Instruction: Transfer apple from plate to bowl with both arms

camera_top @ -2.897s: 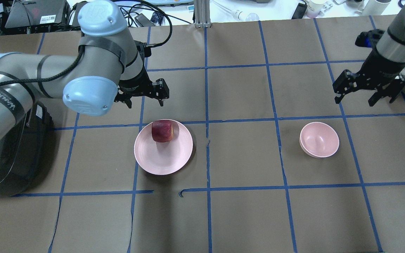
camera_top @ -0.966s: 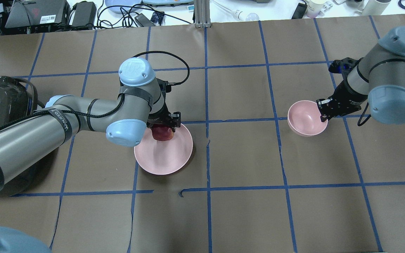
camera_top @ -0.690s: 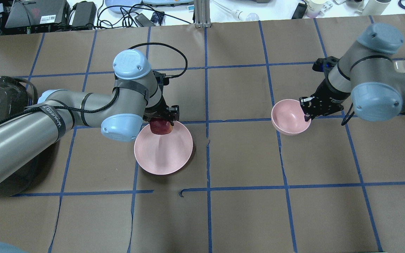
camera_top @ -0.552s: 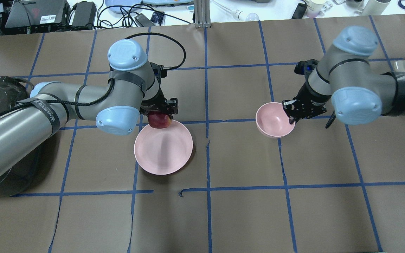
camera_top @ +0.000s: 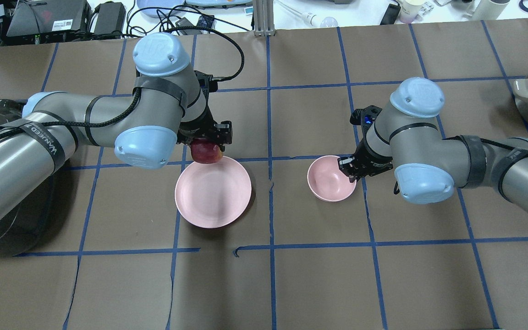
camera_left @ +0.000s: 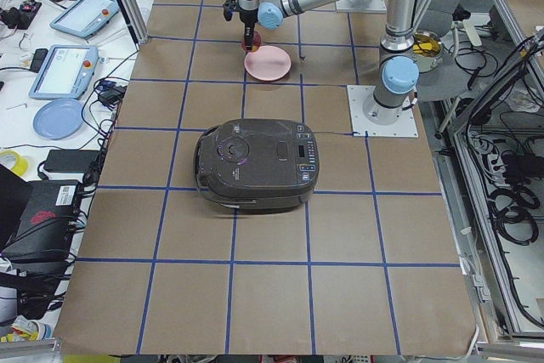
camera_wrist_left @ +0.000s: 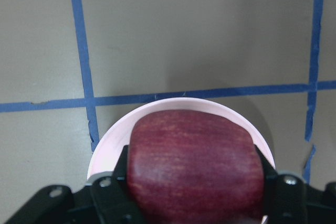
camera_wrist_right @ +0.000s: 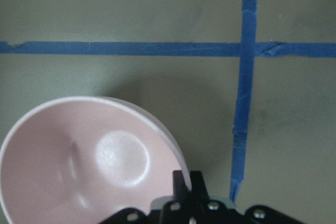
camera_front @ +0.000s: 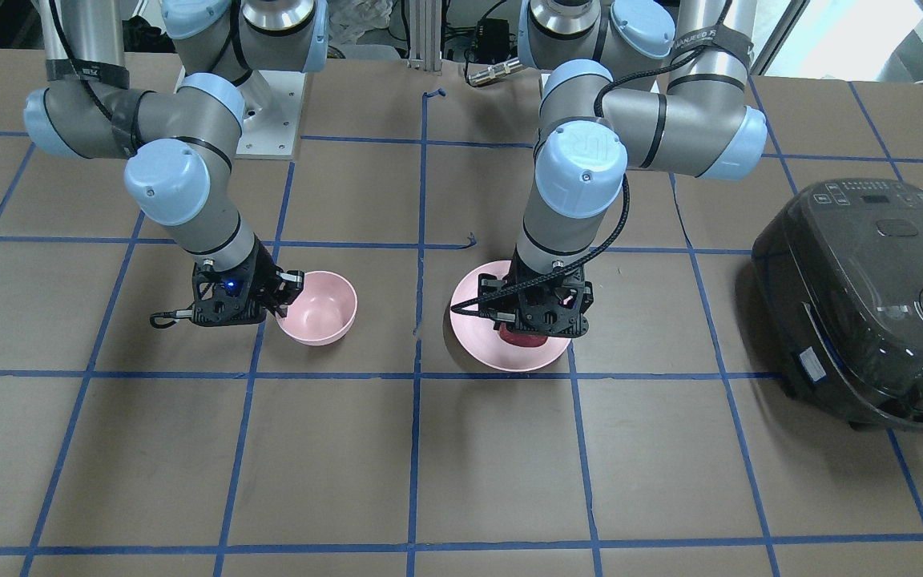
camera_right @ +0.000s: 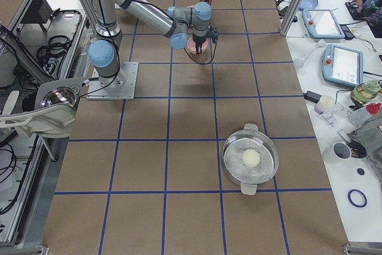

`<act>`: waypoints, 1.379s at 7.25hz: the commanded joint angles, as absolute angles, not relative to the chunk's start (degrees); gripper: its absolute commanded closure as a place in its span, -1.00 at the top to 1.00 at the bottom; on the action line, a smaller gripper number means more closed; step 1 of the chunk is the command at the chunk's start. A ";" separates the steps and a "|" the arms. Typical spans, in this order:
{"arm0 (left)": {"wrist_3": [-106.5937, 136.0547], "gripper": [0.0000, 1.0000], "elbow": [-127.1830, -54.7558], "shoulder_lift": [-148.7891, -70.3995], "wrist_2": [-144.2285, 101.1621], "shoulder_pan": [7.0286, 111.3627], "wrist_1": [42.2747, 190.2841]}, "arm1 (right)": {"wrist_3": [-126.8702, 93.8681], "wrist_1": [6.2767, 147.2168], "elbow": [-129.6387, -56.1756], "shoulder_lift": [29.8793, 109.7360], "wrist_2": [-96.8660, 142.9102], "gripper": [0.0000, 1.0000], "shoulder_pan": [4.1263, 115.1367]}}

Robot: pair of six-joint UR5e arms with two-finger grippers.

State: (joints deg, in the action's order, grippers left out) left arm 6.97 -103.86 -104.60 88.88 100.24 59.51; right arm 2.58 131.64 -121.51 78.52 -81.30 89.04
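- Our left gripper (camera_top: 207, 143) is squeezed tight on the apple (camera_top: 206, 155), with one black finger on each side.
- The apple is dark red. It hangs in the air, over the edge of the plate (camera_top: 212, 201) that is farthest from our base.
- In the left wrist view the apple fills the space between the fingers, and the pink plate peeks out below it.
- The plate is wide and pink, and it lies flat on the table (camera_top: 319, 275).
- Our right gripper (camera_top: 350, 168) is pinched shut on the rim of the bowl (camera_top: 327, 183), on the side closest to our right arm.
- The bowl is small, deep and pink, with its open side up. We cannot tell if its bottom touches the table.
- The bowl is near the plate on our right, but they do not touch. A blue tape line runs between them.
- A black cooker (camera_front: 870, 296) sits at our left end of the table.
- A metal pot (camera_right: 250, 159) with a pale ball in it sits at our right end.
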 commanded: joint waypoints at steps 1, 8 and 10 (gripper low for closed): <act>8.08 -1.00 -102.93 -104.33 84.59 100.37 59.33 | 2.46 132.19 -122.26 78.49 -79.89 -1.00 89.12; 18.87 -1.00 -96.70 -105.12 79.49 105.29 59.24 | 2.64 116.95 -106.31 78.75 -84.53 1.00 87.99; 30.70 -1.00 -94.84 -107.66 76.73 107.82 58.89 | 2.64 107.71 -101.27 83.38 -87.88 1.00 85.97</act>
State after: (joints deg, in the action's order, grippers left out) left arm 23.83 -96.13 -106.54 78.26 106.15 59.24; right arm 2.58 113.93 -104.71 80.38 -85.96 87.30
